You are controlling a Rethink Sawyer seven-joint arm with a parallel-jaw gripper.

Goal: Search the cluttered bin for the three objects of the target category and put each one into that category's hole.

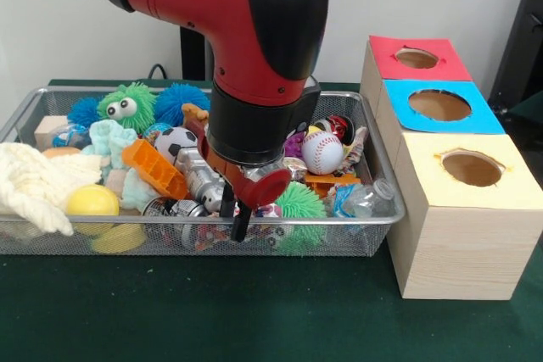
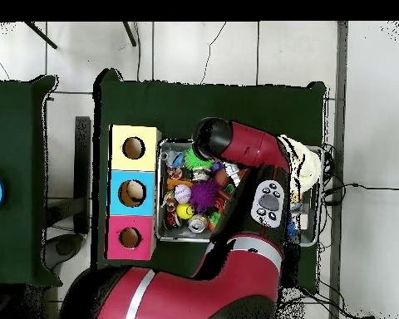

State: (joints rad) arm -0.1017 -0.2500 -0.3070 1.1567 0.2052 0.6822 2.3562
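Gripper (image 1: 237, 225) low over bin (image 1: 356, 235) clutter, baseball (image 1: 322, 152) beside (untouched)

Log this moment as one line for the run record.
arm: over wire bin | claw: low at bin's front rim, state unclear, nothing visibly held | baseball: in bin | blue box hole: holds something pale

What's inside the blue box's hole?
In the overhead view, the blue box has something pale and roundish showing in its hole. What it is cannot be told. The front view shows only the brown inner wall, and the rest of the inside is hidden by the lid.
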